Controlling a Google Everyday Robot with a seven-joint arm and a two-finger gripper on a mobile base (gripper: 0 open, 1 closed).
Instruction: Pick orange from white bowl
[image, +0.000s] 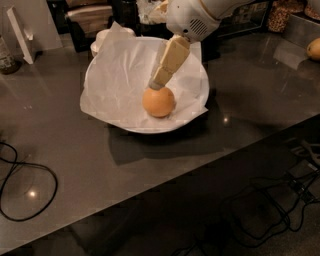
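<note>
Orange is lying in the white bowl, on the white paper sheet lining it, slightly toward the bowl's near side. Bowl is sitting on the dark grey tabletop, in the far half, roughly midway between the left and right edges. Gripper is being held over the bowl, angled down from the far right, with its cream tip right at the orange's upper far-left side. Touching or just above it cannot be told. Whether the gripper is apart or together cannot be told from this angle. Orange is not being lifted; it is being supported by the paper. White arm housing is being seen above the bowl's far rim. Small stacked white dishes are being partly hidden behind the bowl's far-left rim. Yellowish fruit is lying by the tabletop's right edge, well apart from the bowl. Black cable is looping on the tabletop near the left edge, toward the near-left corner.
</note>
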